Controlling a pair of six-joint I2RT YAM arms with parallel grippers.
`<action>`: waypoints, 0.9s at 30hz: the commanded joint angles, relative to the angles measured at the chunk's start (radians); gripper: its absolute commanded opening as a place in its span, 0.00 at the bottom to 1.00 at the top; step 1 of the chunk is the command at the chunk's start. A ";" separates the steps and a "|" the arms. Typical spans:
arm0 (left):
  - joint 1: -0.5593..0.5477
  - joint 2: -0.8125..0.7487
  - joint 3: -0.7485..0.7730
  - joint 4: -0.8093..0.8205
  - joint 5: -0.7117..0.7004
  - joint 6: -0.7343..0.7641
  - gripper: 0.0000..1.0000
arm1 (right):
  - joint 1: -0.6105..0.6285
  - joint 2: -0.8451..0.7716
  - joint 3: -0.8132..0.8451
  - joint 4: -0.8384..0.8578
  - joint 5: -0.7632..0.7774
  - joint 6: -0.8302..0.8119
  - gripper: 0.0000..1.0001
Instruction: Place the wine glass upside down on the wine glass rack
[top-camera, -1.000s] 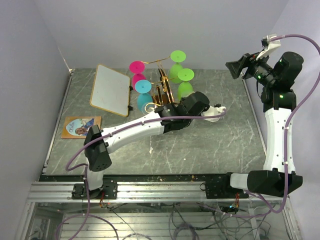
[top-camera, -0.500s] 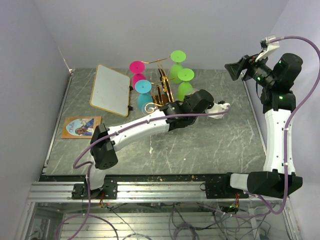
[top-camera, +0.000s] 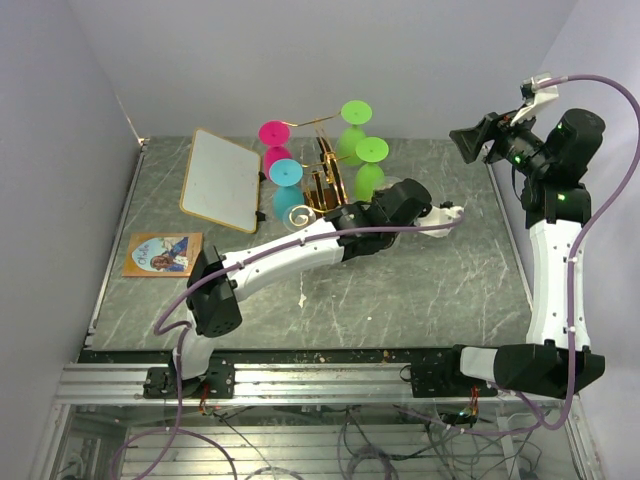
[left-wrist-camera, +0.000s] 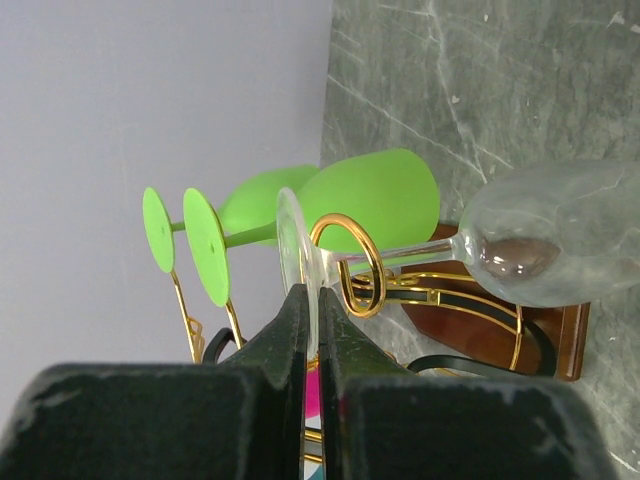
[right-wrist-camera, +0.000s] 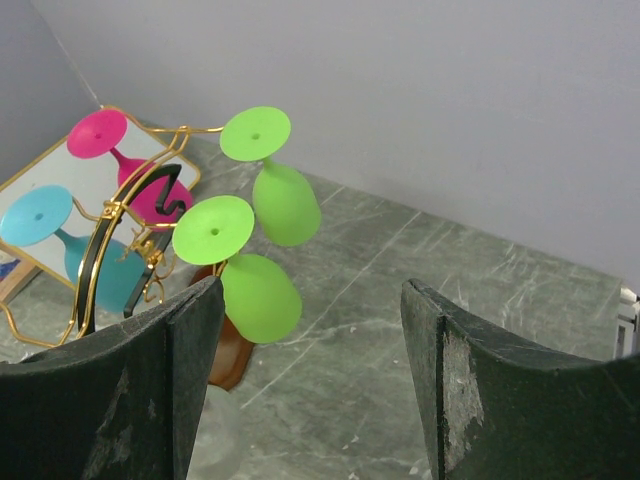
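My left gripper (left-wrist-camera: 312, 295) is shut on the foot of a clear wine glass (left-wrist-camera: 545, 245). The glass is upside down, bowl below the foot, with its stem passing through a gold scroll loop (left-wrist-camera: 345, 265) of the wine glass rack (left-wrist-camera: 500, 325). In the top view the left gripper (top-camera: 392, 200) sits just right of the rack (top-camera: 325, 170), and the clear glass hardly shows. Two green glasses (right-wrist-camera: 260, 295), a pink one (top-camera: 272, 140) and a blue one (top-camera: 287, 185) hang upside down on the rack. My right gripper (right-wrist-camera: 315, 285) is open and empty, held high at the right (top-camera: 480, 140).
A white framed board (top-camera: 222, 180) lies at the back left and a picture card (top-camera: 160, 252) near the left edge. Walls close the back and both sides. The left arm stretches diagonally across the table's middle.
My left arm has reached a little farther right and back, carrying the clear glass along the rack's right side. The right arm has barely moved.
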 joint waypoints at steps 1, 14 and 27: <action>-0.010 -0.016 0.056 0.033 0.073 -0.012 0.07 | -0.010 -0.023 -0.015 0.029 -0.013 -0.004 0.71; -0.014 -0.038 0.017 0.057 0.109 0.014 0.07 | -0.017 -0.028 -0.033 0.037 -0.023 0.001 0.71; -0.013 -0.083 -0.071 0.157 0.186 0.142 0.07 | -0.022 -0.031 -0.032 0.035 -0.021 0.001 0.71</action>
